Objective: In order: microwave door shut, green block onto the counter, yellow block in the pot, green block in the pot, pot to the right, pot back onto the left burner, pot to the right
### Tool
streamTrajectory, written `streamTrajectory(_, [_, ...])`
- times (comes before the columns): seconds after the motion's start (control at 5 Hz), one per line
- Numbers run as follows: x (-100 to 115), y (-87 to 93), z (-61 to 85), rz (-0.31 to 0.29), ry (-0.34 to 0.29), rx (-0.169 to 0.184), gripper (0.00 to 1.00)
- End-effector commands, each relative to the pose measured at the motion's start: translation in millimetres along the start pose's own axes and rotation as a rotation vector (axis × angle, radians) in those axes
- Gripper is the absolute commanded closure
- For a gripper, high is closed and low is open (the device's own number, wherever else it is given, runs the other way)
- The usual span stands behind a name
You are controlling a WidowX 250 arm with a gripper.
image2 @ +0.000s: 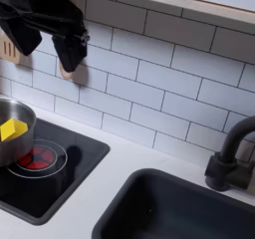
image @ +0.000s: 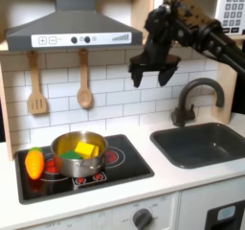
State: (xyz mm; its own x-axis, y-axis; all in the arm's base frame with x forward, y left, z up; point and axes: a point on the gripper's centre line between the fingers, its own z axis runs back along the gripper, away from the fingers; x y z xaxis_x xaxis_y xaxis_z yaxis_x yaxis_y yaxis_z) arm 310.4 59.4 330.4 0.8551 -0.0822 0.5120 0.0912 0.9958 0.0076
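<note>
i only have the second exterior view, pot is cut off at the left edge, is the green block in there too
Observer: Yes. In the first exterior view the green block lies in the pot beside the yellow block.
Operator: which burner is the pot on
Observer: The one on the first exterior view's left of the cooktop.
Operator: anything next to it
Observer: An orange toy vegetable lies at the cooktop's edge, on the first exterior view's left of the pot.
Operator: where's the gripper
Observer: The gripper hangs high by the tiled wall, holding nothing; its fingers look open.
</note>
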Motion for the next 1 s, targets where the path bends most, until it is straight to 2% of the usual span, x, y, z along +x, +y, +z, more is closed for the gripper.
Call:
streamTrajectory(0.0, [-15, 28.0, -19.8, 0.025, 0.090, 0.045, 0.00])
streamTrajectory(0.4, [-56, 36.1, -51.3, 0.048, 0.246, 0.043, 0.03])
streamTrajectory(0.6, [-68, 36.7, -65.0, 0.048, 0.303, 0.036, 0.24])
streamTrajectory(0.8, [-72, 39.1, -70.7, 0.049, 0.332, 0.046, 1.00])
